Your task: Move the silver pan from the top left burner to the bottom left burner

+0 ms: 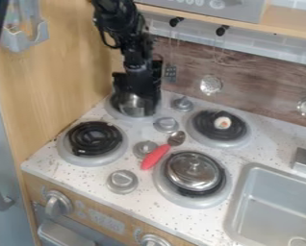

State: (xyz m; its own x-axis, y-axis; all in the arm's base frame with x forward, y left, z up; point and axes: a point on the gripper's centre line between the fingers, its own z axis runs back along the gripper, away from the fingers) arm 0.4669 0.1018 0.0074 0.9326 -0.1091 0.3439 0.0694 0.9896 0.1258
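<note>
Pan point(135, 106): on the top left burner point(117, 114), right below the gripper.
Gripper point(137, 91): over the pan; whether it is apart, together or clamped on the pan, I cannot tell.
Bottom left burner point(95, 162): its coil shows, the pan not yet on it.
Done: at most, the gripper is in place at the pan.
Left: securing a hold, lifting, carrying, setting down, letting go.

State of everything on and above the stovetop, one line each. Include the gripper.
Gripper: over the silver pan; grasp unclear
Silver pan: on top left burner, partly hidden
Bottom left burner: bare, free
Lid: on bottom right burner
Small round item: on top right burner
Spoon: lying between burners
Slotted turner: hanging
</note>
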